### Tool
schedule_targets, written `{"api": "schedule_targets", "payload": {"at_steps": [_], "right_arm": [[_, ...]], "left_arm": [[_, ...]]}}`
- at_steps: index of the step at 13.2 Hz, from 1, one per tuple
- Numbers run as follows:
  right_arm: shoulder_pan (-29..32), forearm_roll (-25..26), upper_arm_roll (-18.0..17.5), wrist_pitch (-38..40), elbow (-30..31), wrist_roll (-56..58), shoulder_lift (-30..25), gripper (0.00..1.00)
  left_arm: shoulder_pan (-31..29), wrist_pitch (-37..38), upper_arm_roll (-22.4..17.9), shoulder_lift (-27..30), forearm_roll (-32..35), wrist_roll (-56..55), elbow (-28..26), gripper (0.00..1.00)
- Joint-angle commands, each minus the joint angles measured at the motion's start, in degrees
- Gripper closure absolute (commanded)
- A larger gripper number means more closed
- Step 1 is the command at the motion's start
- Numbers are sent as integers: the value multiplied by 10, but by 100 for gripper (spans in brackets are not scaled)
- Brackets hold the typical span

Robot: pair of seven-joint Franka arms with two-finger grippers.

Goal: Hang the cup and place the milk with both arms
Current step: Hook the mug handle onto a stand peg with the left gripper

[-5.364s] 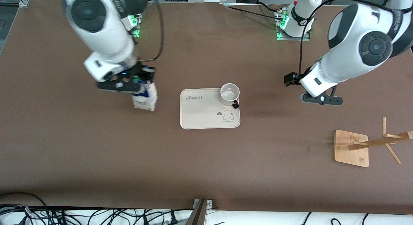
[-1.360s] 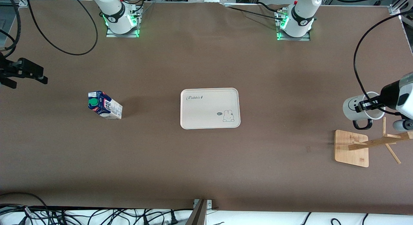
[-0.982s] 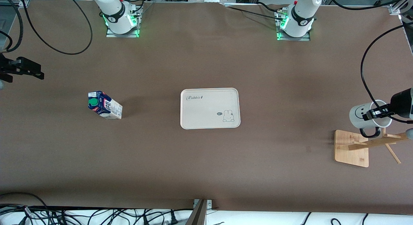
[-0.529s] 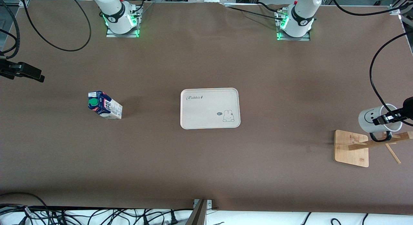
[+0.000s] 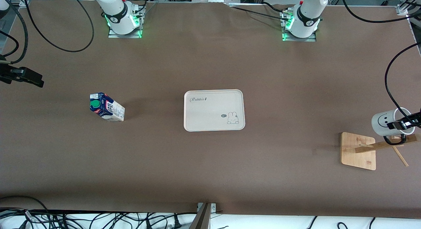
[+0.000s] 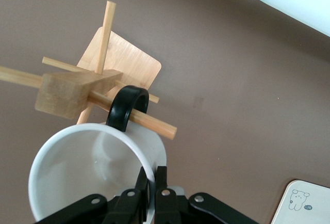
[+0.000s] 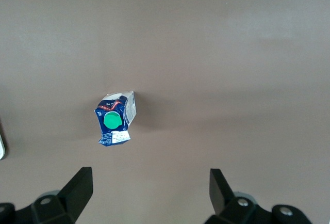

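Two grippers in view: the left gripper (image 6: 151,195) pinches the rim of the smiley-face cup (image 5: 388,123), held over the wooden cup rack (image 5: 373,148), with the black handle (image 6: 127,107) threaded onto a peg (image 6: 139,118). Right gripper (image 7: 149,188) hangs spread wide, high above the milk carton (image 5: 106,107), which stands on the brown table (image 5: 210,163), apart from the rabbit-print tray (image 5: 213,110).

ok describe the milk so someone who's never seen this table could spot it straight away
Start from the tray mid-table and go toward the right arm's end: the milk stands alone on the bare brown table. It is the only carton, dark blue and white with a round green cap.
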State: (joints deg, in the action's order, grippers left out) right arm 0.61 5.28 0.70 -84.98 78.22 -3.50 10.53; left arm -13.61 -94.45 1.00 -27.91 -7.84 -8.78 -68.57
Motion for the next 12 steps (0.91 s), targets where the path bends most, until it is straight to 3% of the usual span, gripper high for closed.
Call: {"api": "schedule_targets", "payload": {"at_steps": [1, 5, 9, 12], "right_arm": [[7, -12, 8, -6, 32, -15, -33, 0], [7, -4, 18, 21, 33, -6, -35, 0], [7, -9, 18, 10, 34, -3, -36, 0], [7, -6, 18, 10, 32, -3, -32, 0]], "left_arm": [[-4, 13, 6, -7, -15, 8, 19, 0], [9, 35, 25, 12, -3, 23, 13, 0], [98, 85, 41, 64, 111, 29, -8, 0], [105, 87, 66, 100, 114, 75, -20, 0]]}}
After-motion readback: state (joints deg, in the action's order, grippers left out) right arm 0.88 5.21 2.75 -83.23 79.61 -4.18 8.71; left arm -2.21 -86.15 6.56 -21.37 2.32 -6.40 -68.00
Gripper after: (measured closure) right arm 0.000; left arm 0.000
